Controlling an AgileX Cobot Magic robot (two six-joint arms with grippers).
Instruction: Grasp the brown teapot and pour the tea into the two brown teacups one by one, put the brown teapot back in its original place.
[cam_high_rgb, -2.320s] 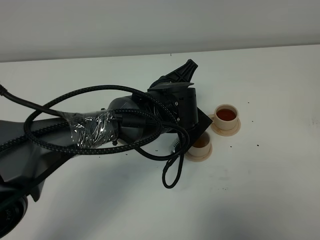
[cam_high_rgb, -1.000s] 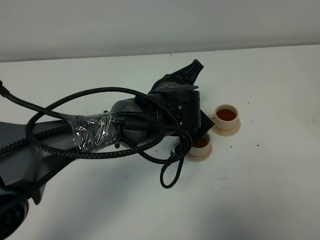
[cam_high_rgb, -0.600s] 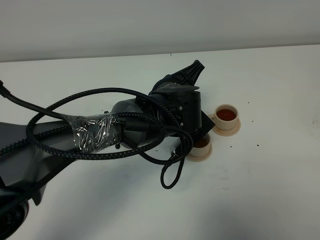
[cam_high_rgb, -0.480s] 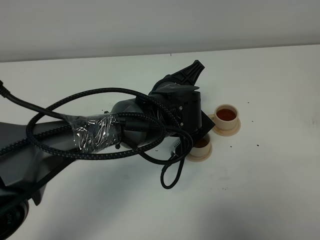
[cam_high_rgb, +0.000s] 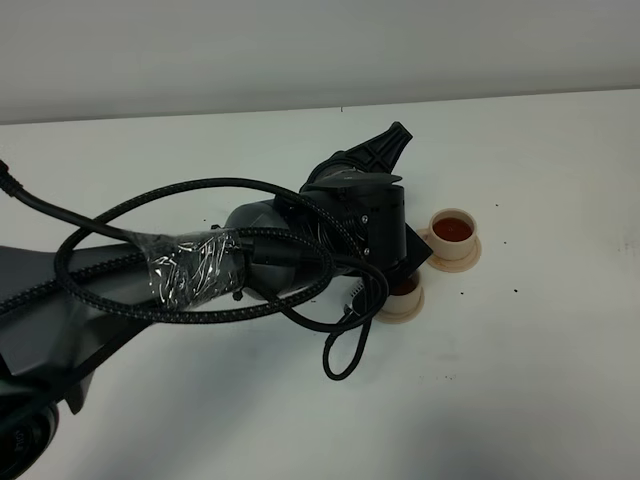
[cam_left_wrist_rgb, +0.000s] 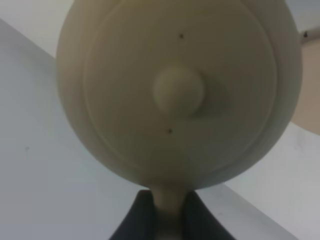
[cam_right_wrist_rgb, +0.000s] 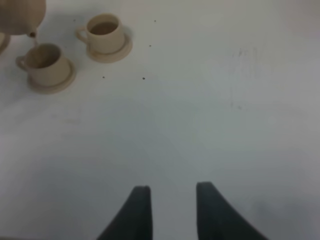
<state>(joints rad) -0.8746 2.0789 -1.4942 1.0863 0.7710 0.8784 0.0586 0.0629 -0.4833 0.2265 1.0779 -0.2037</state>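
Your left arm (cam_high_rgb: 190, 265) reaches in from the left of the high view. Its claw (cam_left_wrist_rgb: 169, 220) is clenched on the loop handle (cam_left_wrist_rgb: 169, 200) of the brown teapot (cam_left_wrist_rgb: 180, 90), which hangs near centre frame, hidden there beneath the wrist. Just right of it, the nearer teacup (cam_high_rgb: 403, 298) shows reddish tea with the spout (cam_right_wrist_rgb: 32, 34) over it, so you seem to be on the second pour. Further right, the farther teacup (cam_high_rgb: 452, 232) already holds tea. Your right claw (cam_right_wrist_rgb: 170, 210) is released and empty over bare worktop (cam_high_rgb: 520, 380). What's left is finishing this cup and setting the pot back.
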